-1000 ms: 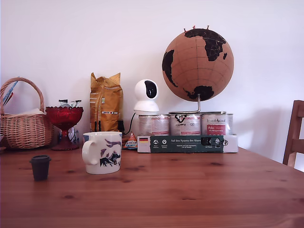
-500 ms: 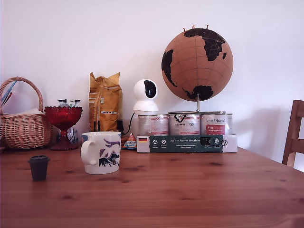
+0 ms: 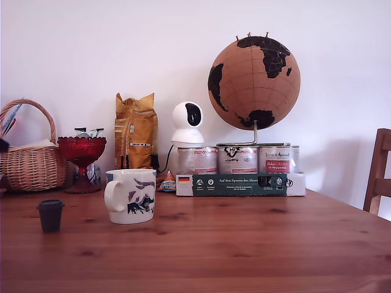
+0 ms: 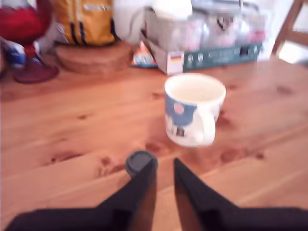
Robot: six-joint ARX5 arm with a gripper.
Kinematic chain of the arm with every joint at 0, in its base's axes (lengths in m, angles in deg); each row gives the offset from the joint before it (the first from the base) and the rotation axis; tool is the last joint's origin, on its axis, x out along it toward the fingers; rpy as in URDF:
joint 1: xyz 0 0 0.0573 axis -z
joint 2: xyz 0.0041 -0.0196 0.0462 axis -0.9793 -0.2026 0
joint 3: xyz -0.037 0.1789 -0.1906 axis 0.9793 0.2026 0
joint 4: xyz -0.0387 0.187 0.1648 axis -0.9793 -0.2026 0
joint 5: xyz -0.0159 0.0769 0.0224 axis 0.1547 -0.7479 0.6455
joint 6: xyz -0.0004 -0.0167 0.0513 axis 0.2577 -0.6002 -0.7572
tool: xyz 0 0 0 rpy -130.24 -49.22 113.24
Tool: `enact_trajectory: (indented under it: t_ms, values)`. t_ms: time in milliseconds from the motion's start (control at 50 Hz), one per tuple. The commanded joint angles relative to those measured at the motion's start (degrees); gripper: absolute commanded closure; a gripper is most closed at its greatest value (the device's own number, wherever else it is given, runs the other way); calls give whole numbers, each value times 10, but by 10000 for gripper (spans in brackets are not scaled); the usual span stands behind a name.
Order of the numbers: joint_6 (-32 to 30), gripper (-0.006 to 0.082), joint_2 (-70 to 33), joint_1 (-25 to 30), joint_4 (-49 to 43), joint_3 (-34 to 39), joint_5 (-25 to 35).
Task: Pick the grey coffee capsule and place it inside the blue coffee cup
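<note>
exterior view, one moment. long brown pine table [image 3: 256,244] fills the lower half, knots showing. on it at the back, against a white wall, a big cork globe with dark continents [image 3: 253,82] stands on a metal stem above a cardboard tray of three tins [image 3: 232,184]. brown wooden chair [image 3: 379,171] cut off at the exterior view's right edge. woven wicker basket with a hoop handle [image 3: 30,165] at the exterior view's far left. beside it a red glass goblet bowl [image 3: 82,152], then a mustard-yellow paper bag [image 3: 135,131], then a small white dome camera [image 3: 187,122].

nearer the front, the cream ceramic coffee cup [image 3: 131,195] with a dark blue and purple print, upright, handle turned to the exterior view's left.

wrist view, blurred: the black two-fingered gripper [image 4: 164,163] hangs low over the table, fingers slightly parted, only bare wood in the gap, holding nothing.

small dark grey tapered capsule [image 3: 50,215] stands upright on the table, to the exterior view's left of the cup and apart from it. in the wrist view its round top sits just beside one fingertip, outside the gap, partly covered by it.
</note>
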Motion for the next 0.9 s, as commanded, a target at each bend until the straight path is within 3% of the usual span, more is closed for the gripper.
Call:
enact_trajectory:
  t_ms: [0, 260, 560, 880]
  values:
    - [-7, 185, -108, 7, 38, 9, -8]
    - [-8, 186, -261, 13, 154, -22, -29]
    - [-9, 186, -392, 24, 159, -113, -26]
    - [-38, 225, -452, 43, 154, -172, -17]
